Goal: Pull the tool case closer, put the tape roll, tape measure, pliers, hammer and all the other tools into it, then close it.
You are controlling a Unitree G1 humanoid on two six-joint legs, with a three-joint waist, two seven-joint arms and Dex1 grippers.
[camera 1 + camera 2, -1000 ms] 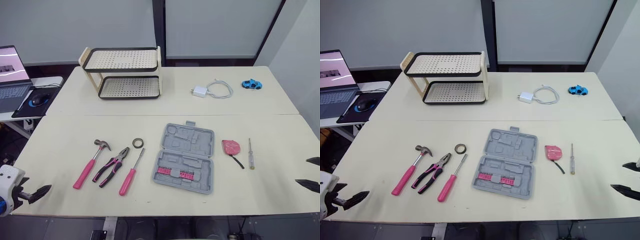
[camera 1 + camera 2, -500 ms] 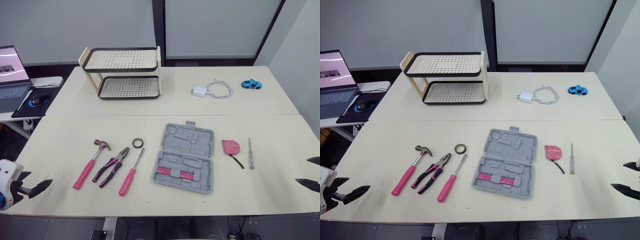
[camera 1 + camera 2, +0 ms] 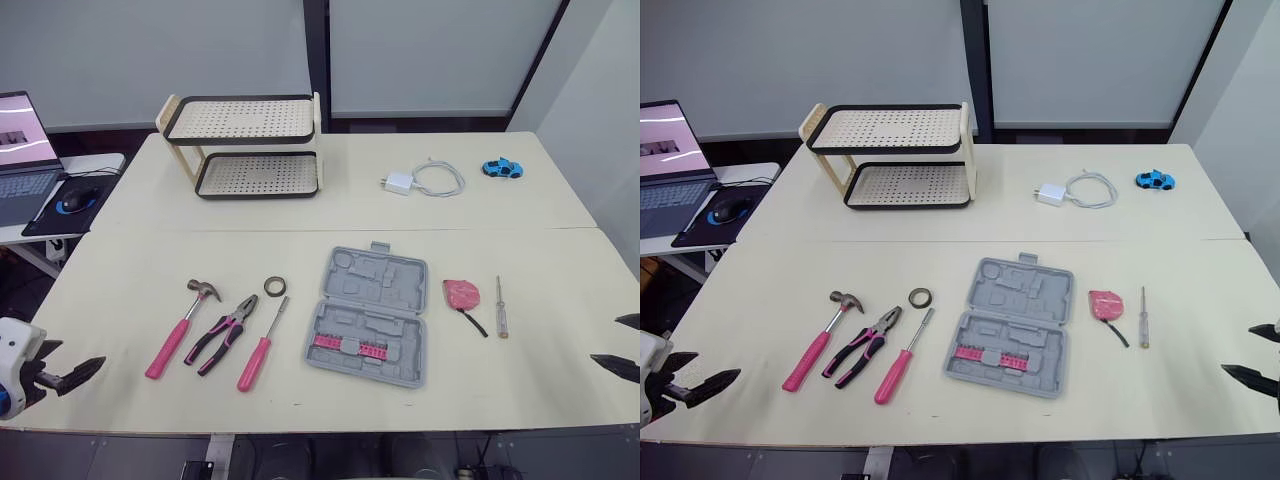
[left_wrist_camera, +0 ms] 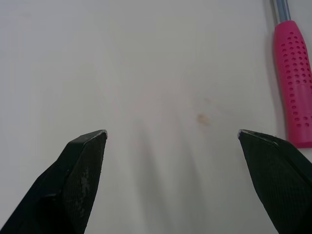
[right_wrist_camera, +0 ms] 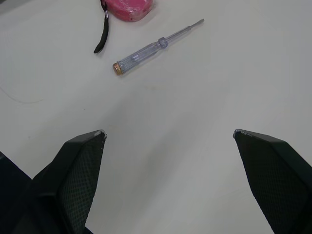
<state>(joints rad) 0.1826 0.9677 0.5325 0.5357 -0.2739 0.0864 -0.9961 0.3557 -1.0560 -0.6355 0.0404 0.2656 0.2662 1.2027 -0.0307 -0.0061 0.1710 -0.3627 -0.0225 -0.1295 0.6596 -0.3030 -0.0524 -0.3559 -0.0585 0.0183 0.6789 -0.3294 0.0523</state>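
So, quick rundown of our bench: the tool case (image 3: 368, 316) lies open and flat around the middle of the table (image 3: 300, 210), lid half on the far side, a row of pink bits in the near half. Nothing loose is in it yet afaict.

On its left we've got the tape roll (image 3: 275, 286), then the pink-handled screwdriver (image 3: 262, 345) just beside that, then the pliers (image 3: 222, 334) and the hammer (image 3: 180, 329) furthest out. On the case's right sit the tape measure (image 3: 461, 294) w/ its black strap and the clear tester screwdriver (image 3: 500, 306), near each other but not touching.

Our left gripper (image 4: 171, 132) hangs at the near left edge, fingers wide apart, nothing in them, well apart from the hammer. Our right gripper (image 5: 168, 131) is at the near right edge, also spread wide and empty, w/ the tester screwdriver and tape measure ahead of it.

Far side: a two-tier rack (image 3: 245, 145), a charger w/ cable (image 3: 420, 180), a blue toy car (image 3: 503, 167)
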